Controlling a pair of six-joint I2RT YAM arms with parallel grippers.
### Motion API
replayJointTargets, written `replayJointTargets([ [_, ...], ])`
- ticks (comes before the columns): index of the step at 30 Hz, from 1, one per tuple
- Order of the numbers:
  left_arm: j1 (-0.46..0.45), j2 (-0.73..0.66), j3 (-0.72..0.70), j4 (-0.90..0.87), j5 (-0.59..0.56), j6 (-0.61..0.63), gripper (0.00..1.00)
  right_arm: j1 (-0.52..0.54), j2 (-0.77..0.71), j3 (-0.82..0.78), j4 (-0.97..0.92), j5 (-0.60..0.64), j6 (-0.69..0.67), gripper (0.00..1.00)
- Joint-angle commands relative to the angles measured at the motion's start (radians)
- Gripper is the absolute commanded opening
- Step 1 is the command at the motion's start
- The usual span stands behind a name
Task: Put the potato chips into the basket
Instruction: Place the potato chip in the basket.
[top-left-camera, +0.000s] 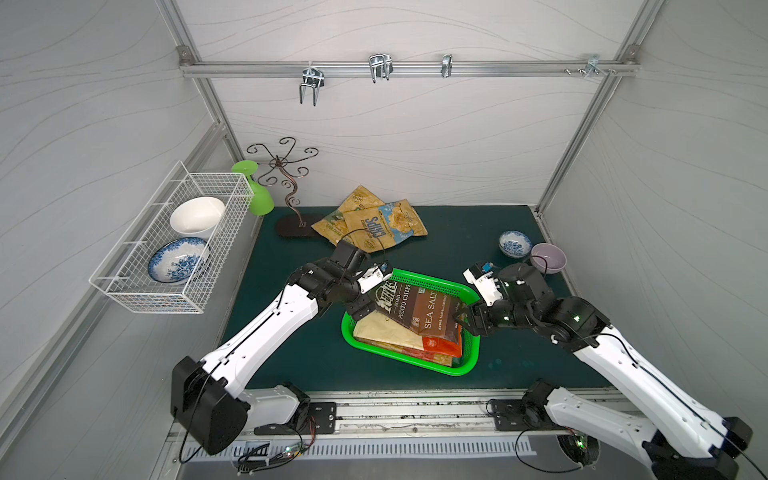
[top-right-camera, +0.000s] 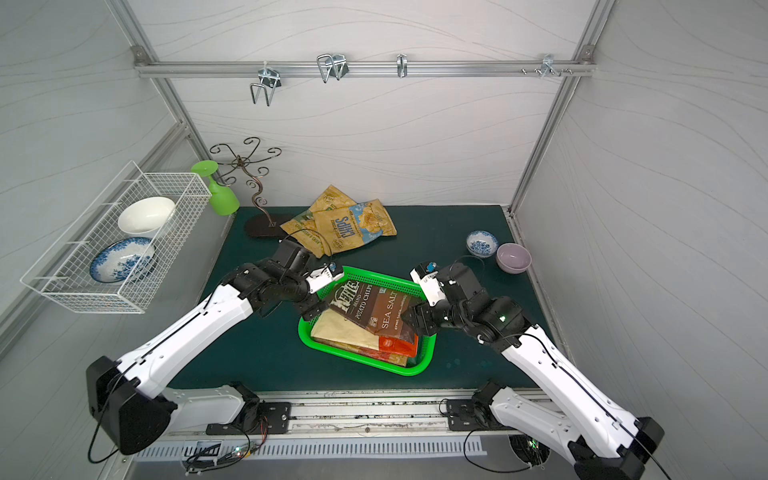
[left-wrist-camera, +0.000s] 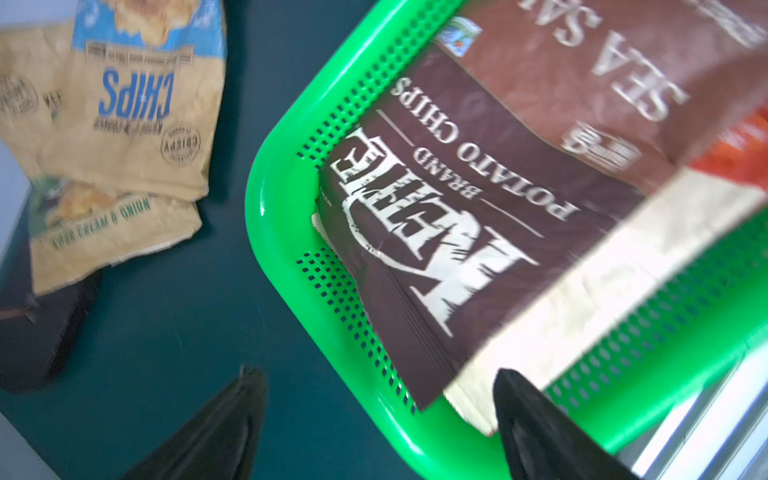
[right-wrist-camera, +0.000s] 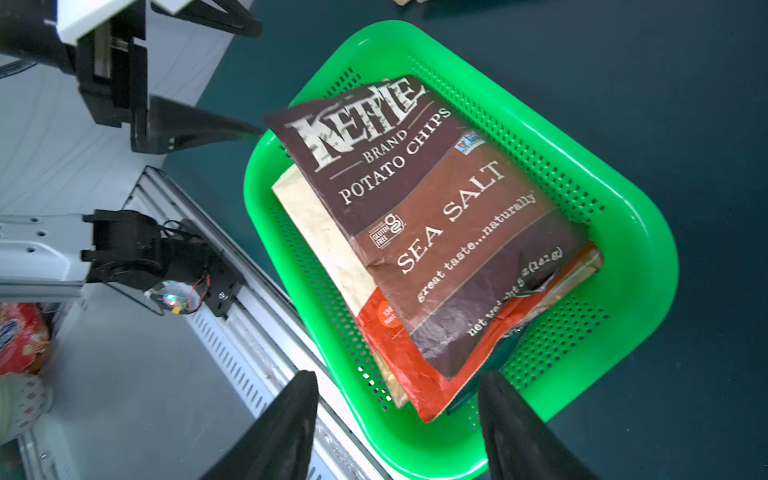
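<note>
The green basket (top-left-camera: 432, 281) (top-right-camera: 415, 370) sits mid-mat. A brown Kettle potato chips bag (top-left-camera: 419, 309) (right-wrist-camera: 436, 224) lies free on top of a tan bag (top-left-camera: 382, 330) and an orange bag (top-left-camera: 442, 345) inside it. Two tan CHIPS bags (top-left-camera: 374, 226) (left-wrist-camera: 137, 108) lie on the mat behind. My left gripper (top-left-camera: 360, 309) (left-wrist-camera: 376, 374) is open over the basket's left corner, holding nothing. At the basket's right end my right gripper (top-left-camera: 465, 320) (right-wrist-camera: 399, 376) is open and empty, well above the bags' corner.
A white wire rack (top-left-camera: 124, 291) on the left wall holds a white bowl and a blue plate. A scrolled metal stand (top-left-camera: 291, 199) with a green goblet (top-left-camera: 255, 195) stands back left. A blue bowl (top-left-camera: 514, 244) and a purple bowl (top-left-camera: 548, 257) sit back right.
</note>
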Motion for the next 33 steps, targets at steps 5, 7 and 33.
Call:
replayJointTargets([
  [5, 0.004, -0.103, 0.032, -0.163, 0.088, 0.01, 0.93, -0.004, 0.108, -0.049, 0.164, -0.138, 0.124, 0.59],
  [7, 0.004, -0.101, 0.037, -0.132, 0.095, -0.023, 0.9, -0.004, 0.14, -0.079, 0.218, -0.134, 0.159, 0.56],
  [33, -0.074, 0.016, -0.264, 0.229, -0.129, -0.088, 0.71, -0.003, 0.037, -0.312, 0.317, -0.062, 0.248, 0.46],
])
